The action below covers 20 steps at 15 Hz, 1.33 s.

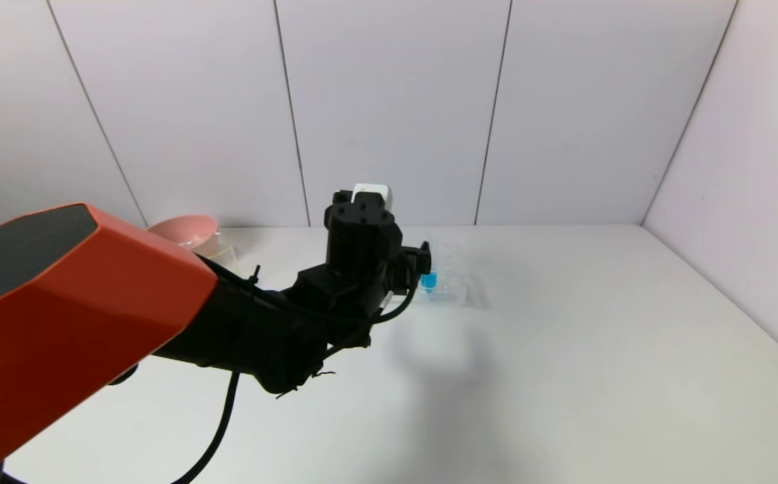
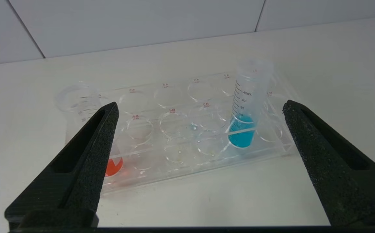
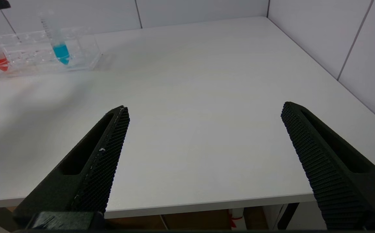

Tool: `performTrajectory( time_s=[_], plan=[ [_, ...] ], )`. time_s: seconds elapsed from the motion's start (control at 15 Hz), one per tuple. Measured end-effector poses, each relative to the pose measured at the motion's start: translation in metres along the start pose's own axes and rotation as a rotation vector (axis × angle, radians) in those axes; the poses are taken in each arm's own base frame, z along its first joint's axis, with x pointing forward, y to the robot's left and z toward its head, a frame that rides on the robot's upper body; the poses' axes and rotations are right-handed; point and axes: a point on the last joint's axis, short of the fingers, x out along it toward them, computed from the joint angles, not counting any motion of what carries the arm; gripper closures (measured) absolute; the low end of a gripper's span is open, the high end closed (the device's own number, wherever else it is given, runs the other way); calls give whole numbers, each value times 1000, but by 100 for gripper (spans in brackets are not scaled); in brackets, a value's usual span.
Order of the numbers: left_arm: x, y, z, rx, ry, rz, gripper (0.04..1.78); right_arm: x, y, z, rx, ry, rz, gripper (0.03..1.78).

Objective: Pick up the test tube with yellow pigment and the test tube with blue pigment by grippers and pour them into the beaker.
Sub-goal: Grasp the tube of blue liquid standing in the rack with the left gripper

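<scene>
The left gripper (image 2: 200, 108) hangs just in front of the clear tube rack (image 2: 187, 161), its two black fingers (image 2: 90, 152) spread wide apart with nothing between them but the rack seen beyond. It holds nothing. In the head view the left gripper (image 1: 422, 259) is mostly hidden behind its own wrist, reaching out over the white table (image 1: 564, 370) toward the rack (image 1: 453, 275), with the arm's orange segment (image 1: 60, 316) filling the near left corner.

The test tube with blue pigment (image 2: 247, 103) stands in a hole near one end of the rack, leaning a little, with printed graduations on its wall and blue liquid in its lower part. At the opposite end of the rack stands a tube with red-orange liquid (image 2: 113, 165), partly hidden behind one finger. The clear graduated part near that same end is the top of this tube. The holes between the two tubes are bare, and a yellow tube cannot be made out in any view.

A pink bowl (image 1: 184, 232) rests at the far left of the table near the wall.

The right gripper (image 3: 203, 126) is parked above the table's near edge, well apart from the rack, its fingers likewise wide apart and holding nothing
</scene>
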Motion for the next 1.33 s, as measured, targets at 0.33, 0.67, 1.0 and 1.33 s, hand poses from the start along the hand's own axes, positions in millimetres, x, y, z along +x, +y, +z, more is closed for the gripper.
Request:
performTrajectory(
  time_s=[0.33, 0.67, 1.0, 1.33],
  plan=[
    [20, -16, -20, 0, 18, -42, 6, 0, 0, 0, 0, 1, 0, 10],
    [34, -25, -24, -5, -4, -68, 6, 0, 0, 0, 0, 0, 0, 10],
    [57, -33, -33, -8, -13, -64, 6, 0, 0, 0, 0, 0, 0, 10],
    [78, -33, -41, -5, -2, -43, 6, 0, 0, 0, 0, 0, 0, 10]
  ],
)
